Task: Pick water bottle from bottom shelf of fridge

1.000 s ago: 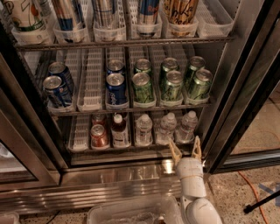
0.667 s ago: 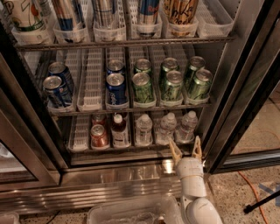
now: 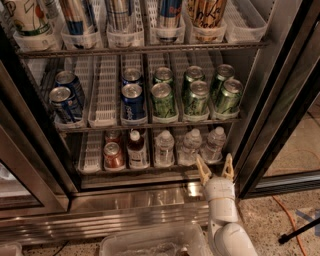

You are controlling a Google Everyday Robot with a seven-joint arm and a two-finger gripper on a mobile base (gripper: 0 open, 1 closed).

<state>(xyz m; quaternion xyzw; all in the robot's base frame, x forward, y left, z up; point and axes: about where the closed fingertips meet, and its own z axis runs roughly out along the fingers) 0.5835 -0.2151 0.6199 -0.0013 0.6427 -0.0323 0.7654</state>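
The fridge (image 3: 150,200) stands open in front of me. On its bottom shelf (image 3: 90,152) three clear water bottles with white caps stand in a row: one (image 3: 164,147) in the middle, one (image 3: 190,146) to its right, and one (image 3: 214,144) at the far right. A dark-liquid bottle (image 3: 135,149) and a red can (image 3: 113,155) stand to their left. My gripper (image 3: 215,167) is open, fingers pointing up and into the fridge, just in front of and below the far-right water bottle, touching nothing.
The middle shelf holds blue cans (image 3: 132,100) and green cans (image 3: 196,96). The top shelf holds tall cans and cartons (image 3: 120,15). The black-edged glass door (image 3: 280,110) stands open at right. A clear plastic bin (image 3: 150,242) sits on the floor below. An orange cable (image 3: 287,212) lies at right.
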